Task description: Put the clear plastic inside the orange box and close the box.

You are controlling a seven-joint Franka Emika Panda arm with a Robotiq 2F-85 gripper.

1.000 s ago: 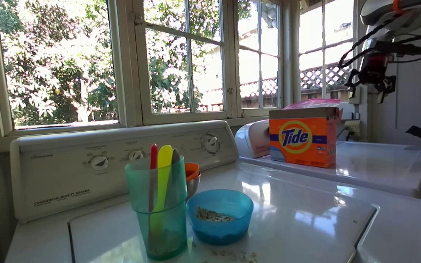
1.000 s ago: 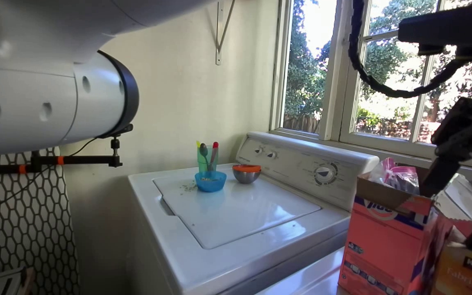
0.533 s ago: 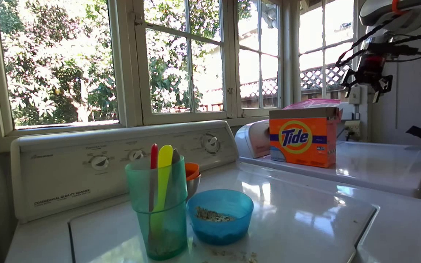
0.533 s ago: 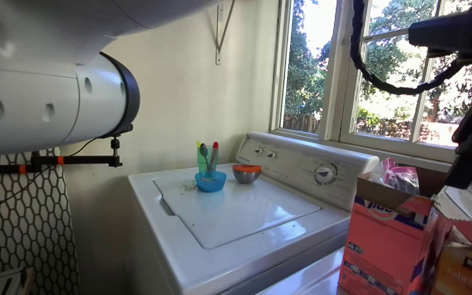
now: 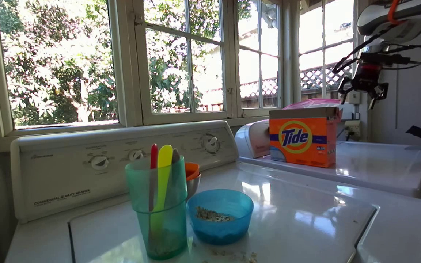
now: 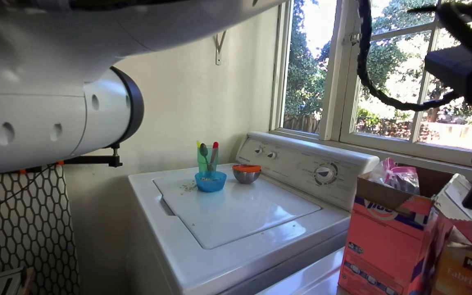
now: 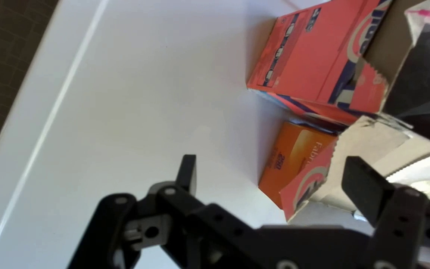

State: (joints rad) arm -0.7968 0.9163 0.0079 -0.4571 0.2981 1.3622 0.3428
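The claw (image 7: pixel 271 173) is hovering empty and spread wide. Below its right-hand finger (image 7: pixel 368 192) in the wrist view, the flap (image 7: pixel 368 145) is lying folded out; beyond it, the box (image 7: pixel 319 52) is holding the bag (image 6: pixel 398 179), so closing is likely calling for a push that way.

vs 1 s ago | claw (image 5: pixel 357 98): lower in both exterior views | arm (image 6: pixel 37 127): lower too

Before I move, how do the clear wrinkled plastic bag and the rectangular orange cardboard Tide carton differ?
The bag is transparent with pink trim; the carton is opaque orange. The bag is crumpled, poking out of the carton; the carton stands upright, flap open. Neither is gripped by the open hand.
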